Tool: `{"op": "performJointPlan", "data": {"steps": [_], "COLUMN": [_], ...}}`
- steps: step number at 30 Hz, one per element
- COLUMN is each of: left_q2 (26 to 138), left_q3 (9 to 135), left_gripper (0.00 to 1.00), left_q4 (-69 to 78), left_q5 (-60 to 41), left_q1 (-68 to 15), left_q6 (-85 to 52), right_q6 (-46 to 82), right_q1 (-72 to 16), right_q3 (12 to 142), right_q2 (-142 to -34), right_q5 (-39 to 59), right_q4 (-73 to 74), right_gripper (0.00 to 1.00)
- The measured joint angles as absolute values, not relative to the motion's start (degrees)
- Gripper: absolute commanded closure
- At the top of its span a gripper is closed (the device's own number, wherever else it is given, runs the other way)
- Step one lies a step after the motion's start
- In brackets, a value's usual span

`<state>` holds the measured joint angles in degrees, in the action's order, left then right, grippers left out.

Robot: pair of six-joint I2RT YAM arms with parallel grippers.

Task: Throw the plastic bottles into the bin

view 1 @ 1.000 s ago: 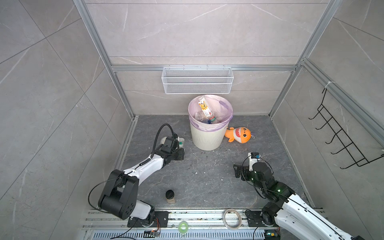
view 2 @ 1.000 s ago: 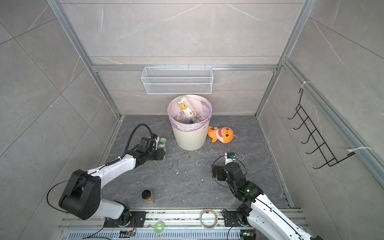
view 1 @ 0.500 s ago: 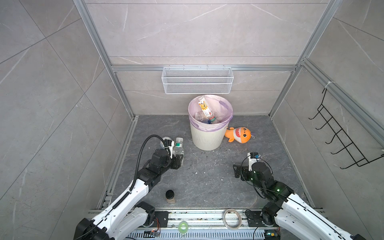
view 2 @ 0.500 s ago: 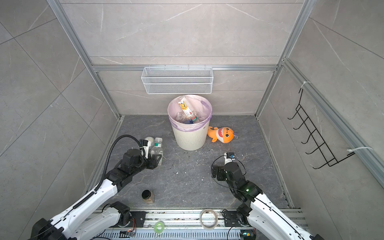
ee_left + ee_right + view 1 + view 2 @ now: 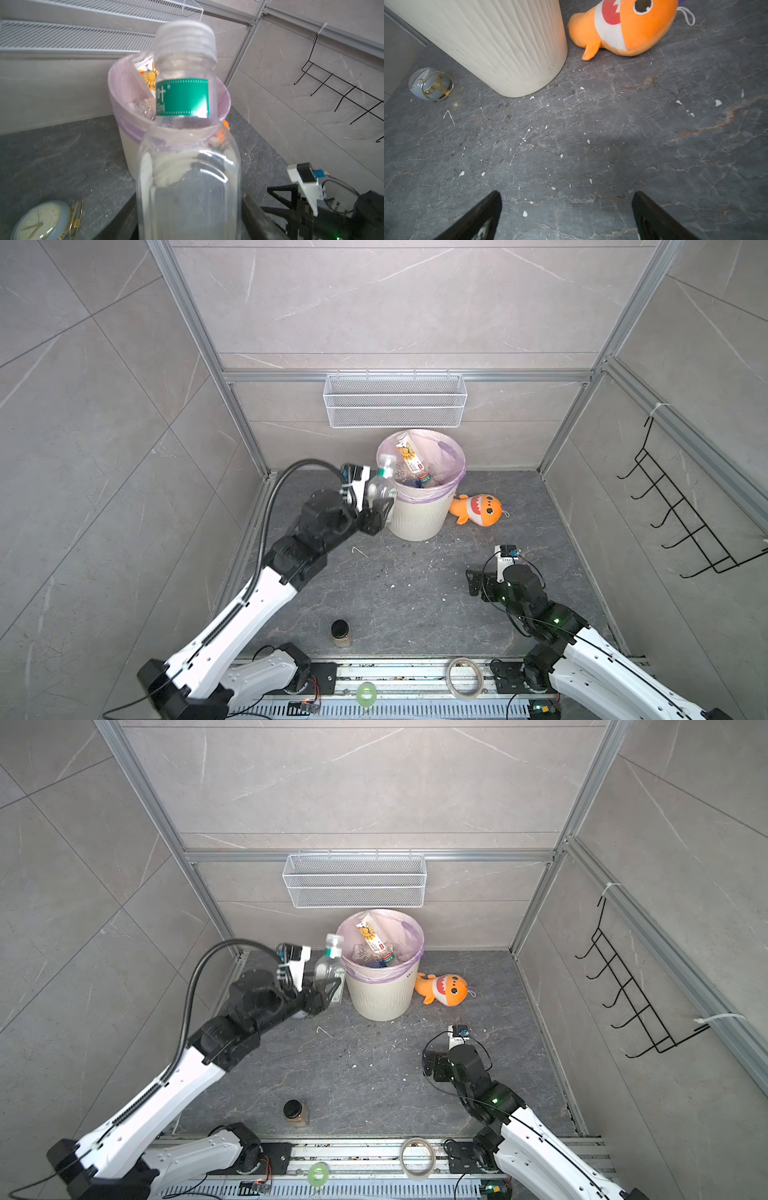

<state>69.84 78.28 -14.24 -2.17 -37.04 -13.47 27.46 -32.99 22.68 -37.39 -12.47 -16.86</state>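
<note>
The left arm [image 5: 266, 593] reaches up toward the bin [image 5: 415, 526], and its jaws are closed on a clear plastic bottle [image 5: 379, 487], which they hold off the dark stone worktop [image 5: 395, 585]. The bottle stands roughly upright in the grip. Its lower body sits between the two black jaws, while its shoulder, green label and white cap stick out well past the jaw tips. In the left wrist view the held bottle [image 5: 187, 158] fills the middle, a dark jaw shows low on each side of it, and the cap rises above the lined rim of the bin [image 5: 128, 153] behind it. In both top views the bottle [image 5: 329, 965] hangs at the bin's left side with its cap about level with the purple-pink rim. Whether any part of it is over the opening, I cannot tell. More plastic bottles [image 5: 409, 460] already lie inside the bin, one with a white-yellow label leaning on the far wall. The right arm [image 5: 515, 589] sits low over the worktop, well apart from the bin. Its jaws stand wide apart with only bare stone between them in the right wrist view, where the bin's ribbed wall [image 5: 500, 41] and an orange plush fish [image 5: 623, 27] lie ahead. A small clock [image 5: 430, 84] lies near the bin's base.
</note>
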Motion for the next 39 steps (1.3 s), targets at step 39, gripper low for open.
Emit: {"op": "performJointPlan", "data": {"steps": [39], "left_q2": [71.88], "left_q3": [76.14], "left_gripper": [0.0], "left_q4": [-13.3], "left_q5": [-0.58], "left_q1": [-25.76], "left_q6": [-13.13], "right_q6": [27.49], "right_q1": [-33.21], "right_q3": [22.7], "right_q2": [-37.19], "right_q5": [-13.91], "right_q4": [-16.86], "right_gripper": [0.0]}}
